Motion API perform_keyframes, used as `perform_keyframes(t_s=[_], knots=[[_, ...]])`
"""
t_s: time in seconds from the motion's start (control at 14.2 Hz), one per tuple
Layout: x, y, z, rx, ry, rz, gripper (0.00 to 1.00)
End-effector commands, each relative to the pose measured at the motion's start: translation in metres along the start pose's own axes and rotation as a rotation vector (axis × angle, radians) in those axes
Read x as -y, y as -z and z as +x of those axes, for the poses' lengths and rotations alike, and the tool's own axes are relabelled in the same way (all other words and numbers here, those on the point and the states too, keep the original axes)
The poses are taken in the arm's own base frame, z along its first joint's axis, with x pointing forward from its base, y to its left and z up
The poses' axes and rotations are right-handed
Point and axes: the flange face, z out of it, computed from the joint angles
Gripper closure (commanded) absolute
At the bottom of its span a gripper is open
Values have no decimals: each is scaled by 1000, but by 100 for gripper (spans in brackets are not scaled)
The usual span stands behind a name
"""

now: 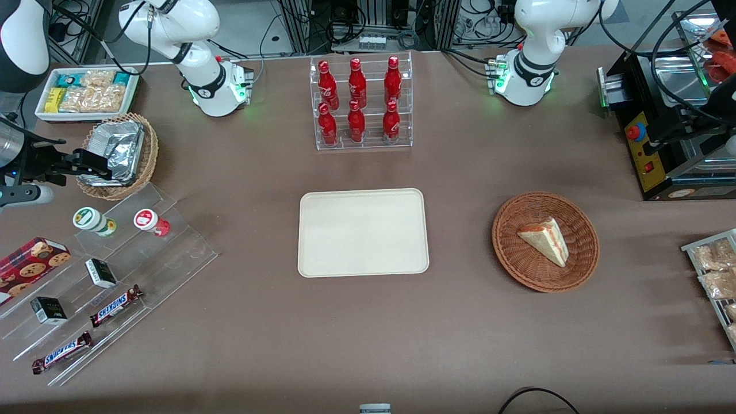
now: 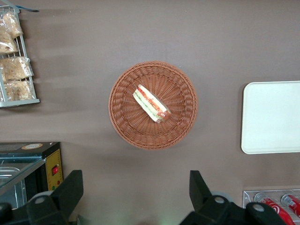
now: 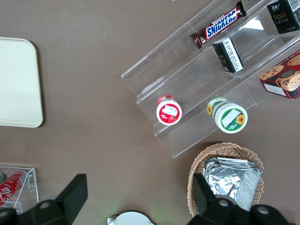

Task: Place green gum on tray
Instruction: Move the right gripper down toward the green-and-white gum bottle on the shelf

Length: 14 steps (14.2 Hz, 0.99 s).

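Note:
The green gum [image 1: 92, 221] [image 3: 228, 115] stands on the top step of a clear stepped stand, its white lid with a green mark facing up. A like bottle with a red lid [image 1: 150, 221] [image 3: 168, 110] stands beside it on the next step down. The cream tray [image 1: 362, 233] [image 3: 16, 82] [image 2: 272, 117] lies bare in the middle of the table. My right gripper [image 1: 95, 165] [image 3: 139, 192] hovers open by the foil basket, farther from the front camera than the green gum. It holds nothing.
The clear stand [image 1: 115, 287] also carries Snickers bars [image 1: 115, 305], small black boxes [image 1: 101, 272] and a cookie box [image 1: 29, 264]. A wicker basket of foil [image 1: 118, 155] sits under the gripper. A cola bottle rack [image 1: 361, 103], a sandwich basket [image 1: 545, 241] and a white snack bin [image 1: 86, 92] stand around.

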Motion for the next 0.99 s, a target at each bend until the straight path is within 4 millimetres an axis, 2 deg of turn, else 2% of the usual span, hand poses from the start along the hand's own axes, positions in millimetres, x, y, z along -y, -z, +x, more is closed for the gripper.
perform_keyframes(t_s=[0.0,0.21,0.28,0.42,0.63,0.92], knots=[[-3,3,1,10,-17,-14,0],[-7,-8,8,12,-12,-13,0],[-11,-19,13,24,-10,-17,0],[-38,-48,15,7,31,-11,0],[-70,-71,13,-8,174,-2,0],[-119,-106,4,-47,481,-15,0]])
